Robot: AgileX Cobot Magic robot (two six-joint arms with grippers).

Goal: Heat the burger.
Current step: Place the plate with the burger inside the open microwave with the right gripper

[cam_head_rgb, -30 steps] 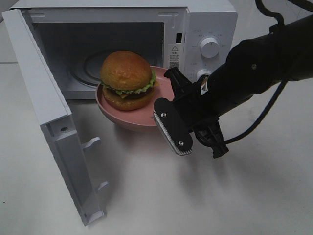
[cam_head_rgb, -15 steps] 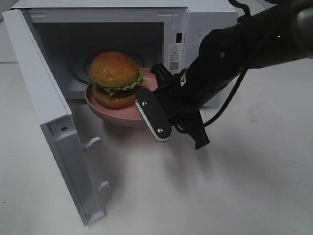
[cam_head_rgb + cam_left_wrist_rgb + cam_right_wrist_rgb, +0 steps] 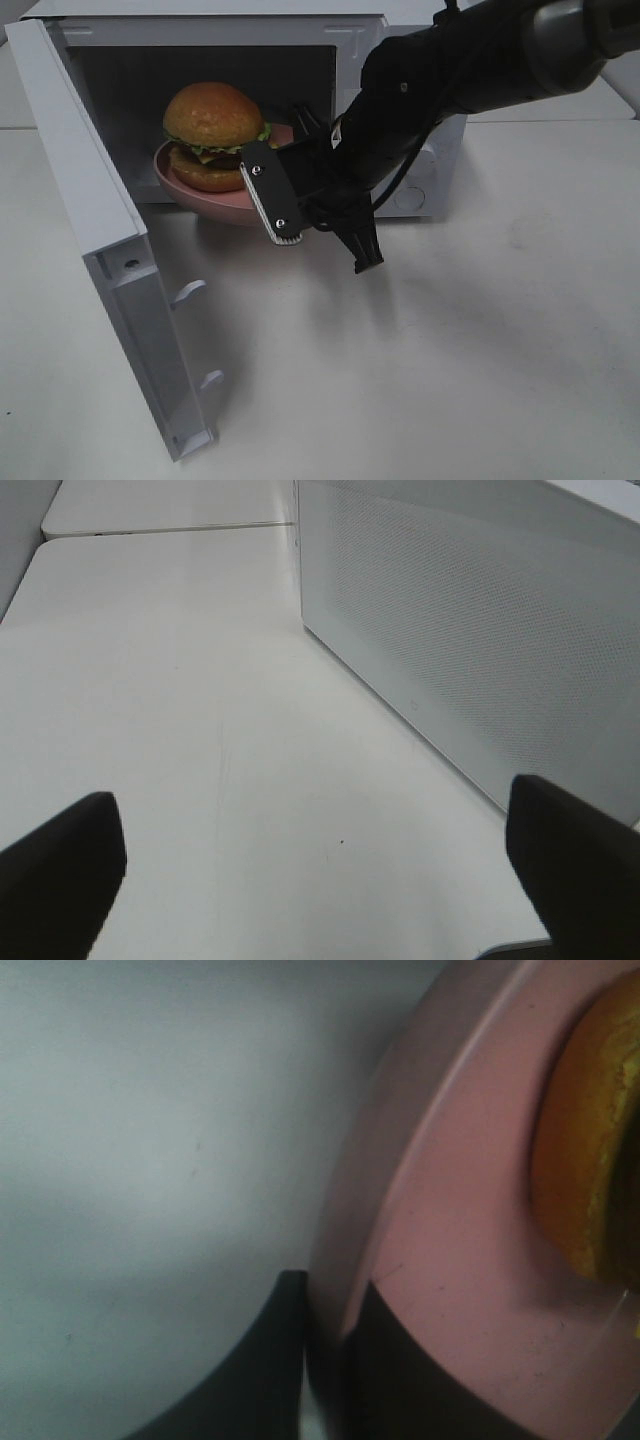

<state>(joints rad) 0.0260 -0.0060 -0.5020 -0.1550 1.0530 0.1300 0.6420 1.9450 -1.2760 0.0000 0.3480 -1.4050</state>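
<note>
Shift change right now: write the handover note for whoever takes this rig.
Right claw: shut on the rim of the pink plate.
Left claw: open and holding nothing, off to the side.
The burger sits on the plate, which is held at the mouth of the microwave, partly inside. The door is wide open.
Done: door opened, plate brought to the cavity.
Left: set the plate down inside, let go, pull the arm out, close the door, start heating.
</note>
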